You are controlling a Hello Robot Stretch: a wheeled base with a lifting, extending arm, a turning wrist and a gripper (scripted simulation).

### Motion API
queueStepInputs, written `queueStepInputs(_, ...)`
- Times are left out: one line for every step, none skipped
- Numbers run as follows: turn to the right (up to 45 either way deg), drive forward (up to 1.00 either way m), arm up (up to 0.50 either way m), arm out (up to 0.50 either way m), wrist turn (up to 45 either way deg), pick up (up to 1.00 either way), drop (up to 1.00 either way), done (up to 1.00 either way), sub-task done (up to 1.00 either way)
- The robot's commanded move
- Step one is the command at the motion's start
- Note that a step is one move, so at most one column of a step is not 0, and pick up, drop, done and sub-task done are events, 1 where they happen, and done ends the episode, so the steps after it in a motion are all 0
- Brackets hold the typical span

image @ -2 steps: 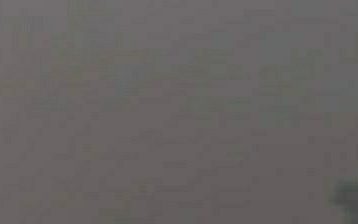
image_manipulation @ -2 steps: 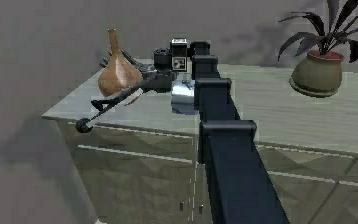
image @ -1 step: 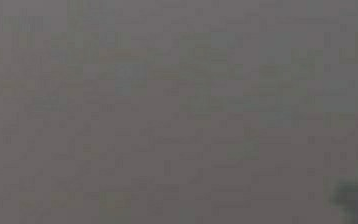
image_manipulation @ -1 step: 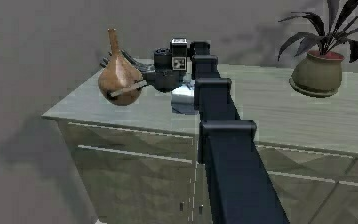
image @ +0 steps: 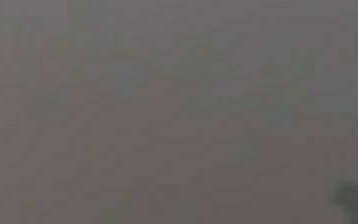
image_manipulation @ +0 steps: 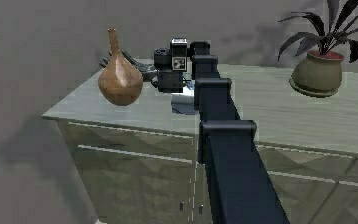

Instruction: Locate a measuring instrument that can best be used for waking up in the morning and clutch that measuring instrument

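Reaching step. The gripper (image_manipulation: 152, 70) is at the dresser (image_manipulation: 287, 115) top's left end, near a brown vase (image_manipulation: 119, 80); can't tell if it holds anything. A small pale thing (image_manipulation: 187, 97) beside it may be the clock. Next move: confirm the target, then line up.

Dark square arm (image_manipulation: 230, 150) (dark hand (image_manipulation: 155, 72))

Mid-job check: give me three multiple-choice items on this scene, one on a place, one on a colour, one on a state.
1. Where on the cabinet does the potted plant stand?
A. arm side view's right end
B. left end
C. middle
2. The vase is:
A. blue
B. brown
C. white
3. The vase:
A. lies flat
B. is upside down
C. stands upright
Key: A, the plant sits near the top's right end; B, its rounded body is brown; C, its narrow neck points up.
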Motion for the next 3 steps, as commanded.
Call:
queueStepInputs(0.0,0.00,0.00,0.00,27.0,0.00,0.00,0.00,0.00)
queueStepInputs(0.0,0.00,0.00,0.00,0.0,1.00,0.00,0.00,0.00)
queueStepInputs(0.0,0.00,0.00,0.00,0.0,0.00,0.00,1.00,0.00)
